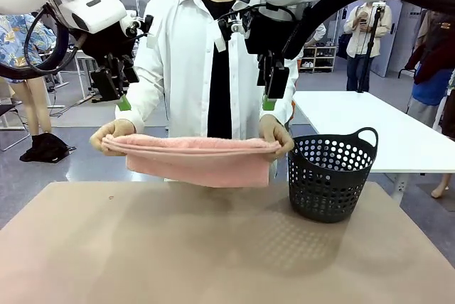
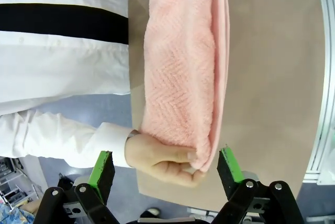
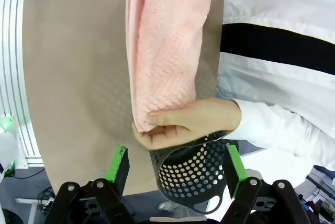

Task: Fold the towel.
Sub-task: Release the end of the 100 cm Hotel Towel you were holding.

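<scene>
Tan table (image 1: 178, 247), pink towel (image 1: 199, 160) held in person's hands (image 1: 108, 133), ahead of both arms' spread, empty jaws

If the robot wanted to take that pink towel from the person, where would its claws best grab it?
Probably the thick top edge of the towel, just inside each of the person's hands, coming down from above. The towel is held out level and stretched, hanging below that edge, and the left claw and right claw, both open, hang over its ends.

Bright even indoor light, wide-angle edge warping
</scene>
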Controlling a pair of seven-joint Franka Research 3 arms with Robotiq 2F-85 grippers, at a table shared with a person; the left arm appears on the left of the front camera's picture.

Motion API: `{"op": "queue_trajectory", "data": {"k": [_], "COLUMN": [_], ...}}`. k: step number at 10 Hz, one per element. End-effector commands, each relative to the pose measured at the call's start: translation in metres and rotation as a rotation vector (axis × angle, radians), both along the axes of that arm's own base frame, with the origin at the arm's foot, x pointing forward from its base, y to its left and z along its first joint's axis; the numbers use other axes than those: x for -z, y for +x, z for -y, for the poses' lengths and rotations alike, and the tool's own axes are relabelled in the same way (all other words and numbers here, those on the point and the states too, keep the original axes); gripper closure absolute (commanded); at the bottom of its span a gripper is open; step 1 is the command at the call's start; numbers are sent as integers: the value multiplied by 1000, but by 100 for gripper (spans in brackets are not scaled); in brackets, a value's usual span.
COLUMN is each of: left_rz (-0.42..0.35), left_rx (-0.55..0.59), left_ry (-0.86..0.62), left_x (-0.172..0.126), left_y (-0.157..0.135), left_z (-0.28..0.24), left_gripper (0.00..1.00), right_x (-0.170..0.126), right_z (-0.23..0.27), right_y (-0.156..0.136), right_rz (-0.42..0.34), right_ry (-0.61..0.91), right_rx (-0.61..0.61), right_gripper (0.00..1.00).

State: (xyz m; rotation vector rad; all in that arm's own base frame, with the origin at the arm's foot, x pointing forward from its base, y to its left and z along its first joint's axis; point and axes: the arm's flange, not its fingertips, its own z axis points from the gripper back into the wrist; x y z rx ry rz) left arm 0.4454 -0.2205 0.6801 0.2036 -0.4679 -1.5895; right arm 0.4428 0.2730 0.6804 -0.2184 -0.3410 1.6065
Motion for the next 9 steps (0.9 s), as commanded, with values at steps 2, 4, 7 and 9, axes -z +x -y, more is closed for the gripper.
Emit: {"op": "queue_trajectory", "data": {"k": [2, 4, 7, 9], "left_rz": [-12, -3, 114, 169], "left_rx": [18, 25, -80, -169], "left_ry": [3, -90, -327, -459], "left_x": [-2, -28, -98, -113], "left_y": [-3, -21, -103, -148], "left_z": [-7, -24, -112, -180], "left_gripper": [0, 0, 0, 0], "right_x": [-1, -16, -73, -85], "right_z": [-1, 13, 111, 189], "right_y": [-1, -12, -66, -96], "right_rz": [7, 36, 117, 112], "right_ry": [0, 33, 216, 394], "right_rx": [19, 32, 105, 184], "right_gripper": [9, 9, 9, 9]}}
